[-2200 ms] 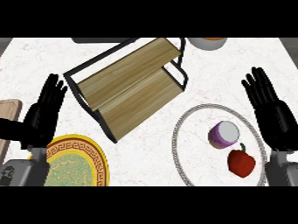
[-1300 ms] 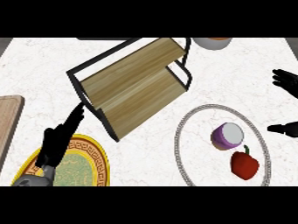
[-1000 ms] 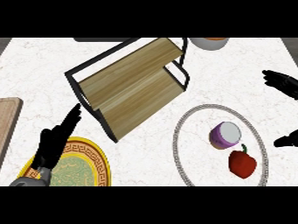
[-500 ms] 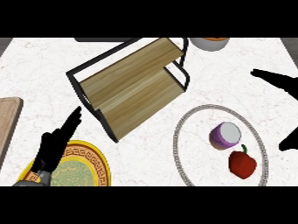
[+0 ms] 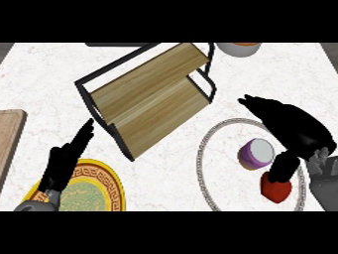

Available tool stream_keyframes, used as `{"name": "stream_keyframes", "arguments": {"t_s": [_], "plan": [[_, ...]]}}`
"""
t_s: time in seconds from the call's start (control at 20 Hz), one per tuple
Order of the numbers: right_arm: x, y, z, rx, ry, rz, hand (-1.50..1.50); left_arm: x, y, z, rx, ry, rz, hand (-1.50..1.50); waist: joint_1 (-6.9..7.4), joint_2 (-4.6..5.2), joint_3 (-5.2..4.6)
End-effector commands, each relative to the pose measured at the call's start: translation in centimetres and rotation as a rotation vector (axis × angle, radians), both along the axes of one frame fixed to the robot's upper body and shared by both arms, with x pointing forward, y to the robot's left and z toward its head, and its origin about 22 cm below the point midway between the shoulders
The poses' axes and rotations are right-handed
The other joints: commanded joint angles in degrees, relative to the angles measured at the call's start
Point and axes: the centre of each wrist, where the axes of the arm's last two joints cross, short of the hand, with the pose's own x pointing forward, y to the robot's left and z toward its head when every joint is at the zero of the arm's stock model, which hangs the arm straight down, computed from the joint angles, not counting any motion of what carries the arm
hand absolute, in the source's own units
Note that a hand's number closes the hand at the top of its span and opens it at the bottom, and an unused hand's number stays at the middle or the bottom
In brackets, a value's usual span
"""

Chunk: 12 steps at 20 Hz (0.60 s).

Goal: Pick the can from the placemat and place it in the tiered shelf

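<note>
We hold our open right hand [image 5: 292, 130] beside the can [image 5: 257, 153]; it is ungrasped, the shelf [image 5: 151, 98] still to fill.

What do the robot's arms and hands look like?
Both hands are black, with long, thin fingers: the left hand at the lower left and the right hand at the right. Each one joins a chunky grey forearm with a rounded wrist. No cables or sleeves show.
</note>
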Motion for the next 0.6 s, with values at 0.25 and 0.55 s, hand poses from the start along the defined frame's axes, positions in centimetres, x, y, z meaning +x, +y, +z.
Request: {"name": "stream_keyframes", "arguments": {"t_s": [0.25, 0.55], "plan": [[-1.3, 2.6, -3.1, -0.115, 0.089, -0.086, -1.50, 0.2, -1.1, 0.4, -0.005, 0.006, 0.009, 0.00, -0.12, 0.06, 0.06], [-3.4, 2.7, -3.4, -0.173, 0.078, -0.120, -1.50, -1.0, 0.9, 0.4, -0.012, -0.016, 0.014, 0.00, -0.11, 0.02, 0.07]]}}
